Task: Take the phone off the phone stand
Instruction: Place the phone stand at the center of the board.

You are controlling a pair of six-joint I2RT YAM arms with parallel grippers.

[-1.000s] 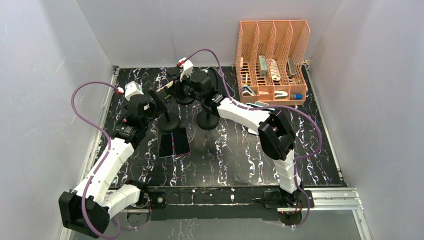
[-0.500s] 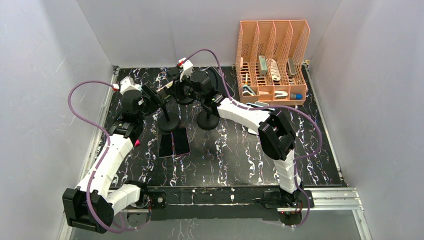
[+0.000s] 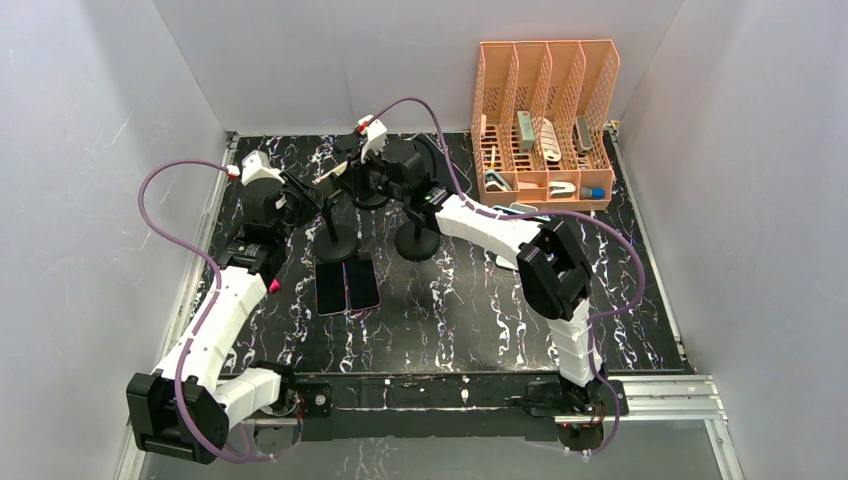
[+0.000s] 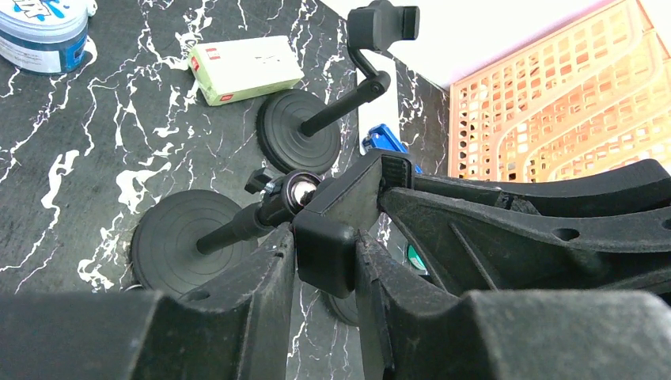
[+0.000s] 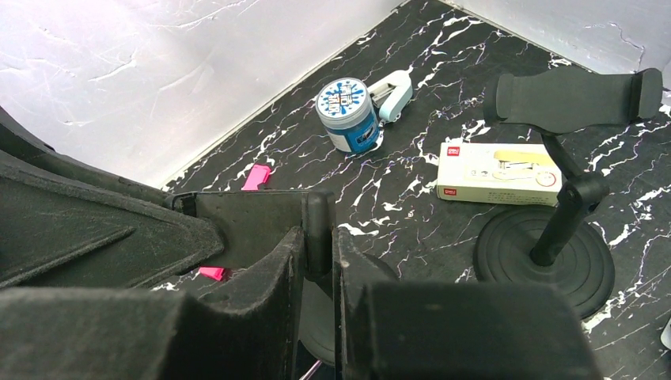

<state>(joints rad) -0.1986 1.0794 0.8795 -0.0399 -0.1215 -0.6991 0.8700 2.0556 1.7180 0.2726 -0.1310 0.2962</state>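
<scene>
Empty cradle of the phone stand (image 3: 338,243), above the marbled table. We see its long axis running left to right, one end toward each arm. The left gripper (image 4: 326,249) is closed on the left end. The right gripper (image 5: 319,237) is clamped on the cradle arm at the right end.

Orange organizer (image 3: 545,120) is standing well off past the left jaws, over on their right, with small bits sitting in its slots. A blue-and-white jar (image 5: 348,115) is sitting well ahead of the right jaws, and a white clip (image 5: 393,91) is lying right beside it. A white box (image 5: 500,172) is lying ahead of those jaws too, off to the right, just behind an empty stand (image 5: 571,214) that's standing nearer. A pink bit (image 5: 255,176) is lying just beyond the right jaws, leftish.
</scene>
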